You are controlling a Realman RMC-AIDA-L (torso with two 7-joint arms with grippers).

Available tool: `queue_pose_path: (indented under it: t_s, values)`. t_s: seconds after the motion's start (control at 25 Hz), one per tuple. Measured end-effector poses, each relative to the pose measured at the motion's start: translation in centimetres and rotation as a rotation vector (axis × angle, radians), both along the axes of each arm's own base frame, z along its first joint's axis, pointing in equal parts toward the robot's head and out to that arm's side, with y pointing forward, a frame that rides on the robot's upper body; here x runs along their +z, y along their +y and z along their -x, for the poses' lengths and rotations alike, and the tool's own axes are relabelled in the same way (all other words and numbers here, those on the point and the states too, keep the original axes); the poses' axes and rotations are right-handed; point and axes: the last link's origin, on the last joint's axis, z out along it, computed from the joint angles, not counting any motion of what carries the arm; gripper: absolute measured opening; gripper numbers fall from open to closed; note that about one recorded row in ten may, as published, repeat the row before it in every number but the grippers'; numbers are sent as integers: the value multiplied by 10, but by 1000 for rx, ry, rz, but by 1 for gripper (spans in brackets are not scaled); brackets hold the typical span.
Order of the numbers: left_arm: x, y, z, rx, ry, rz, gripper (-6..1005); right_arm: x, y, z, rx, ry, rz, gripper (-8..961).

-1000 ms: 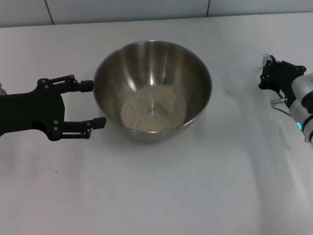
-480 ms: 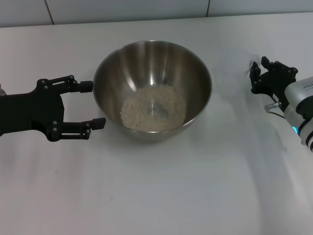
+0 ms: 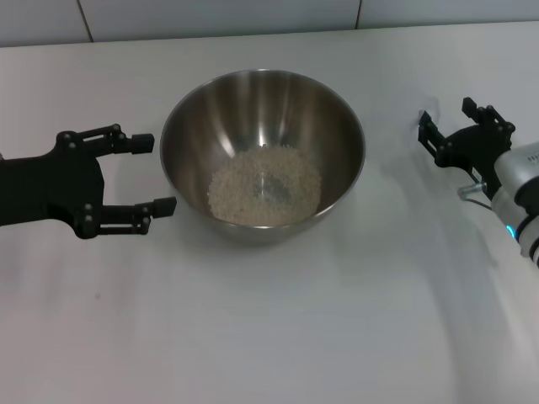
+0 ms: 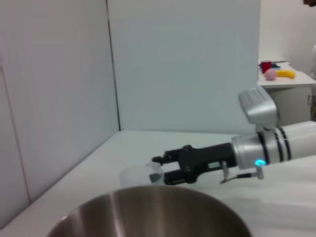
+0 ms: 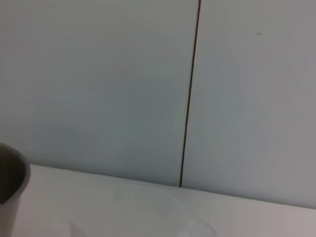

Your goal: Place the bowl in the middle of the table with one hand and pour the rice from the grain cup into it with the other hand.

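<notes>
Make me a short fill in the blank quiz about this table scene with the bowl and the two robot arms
The pale rice grains lie heaped inside the shiny steel ____.
The black left gripper, beside the bowl, has its fingers ____.
The bowl stands on the ____ matte table.
The black right gripper sits on the bowl's ____ side.
Missing: bowl; open; white; right

This looks like a robotics lab or test room rather than a home kitchen. A plain white table (image 3: 278,337) serves as the work surface, and bare pale partition panels (image 4: 182,64) with a dark vertical seam (image 5: 190,94) rise directly behind that table. Beyond the panels, well apart from the table, a second white desk (image 4: 286,80) carries loose props: a red cup (image 4: 265,65), a pink ball (image 4: 269,74) and a yellow banana (image 4: 285,74).
</notes>
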Motion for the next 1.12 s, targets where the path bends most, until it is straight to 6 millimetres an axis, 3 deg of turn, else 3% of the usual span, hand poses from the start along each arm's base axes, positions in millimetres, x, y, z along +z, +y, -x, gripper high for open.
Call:
queue_pose_path:
  t_s: [0.16,0.4,0.6,0.84,1.12]
  values:
    - [3,1,-1,0,-5,-18,860,-3,-18,-2,15,34,-12,678]
    - [3,1,-1,1,-6,-21,860,1,-57,-12,13,116,-97,678]
    - [3,1,-2,-3,-5,-21,859,18,-75,-3,136,263,-145,678]
    - [2,1,-3,-13,-6,-9,859,44,-58,13,357,467,157,678]
    - [2,-2,-3,-15,-9,0,859,57,-25,43,512,391,450,678]
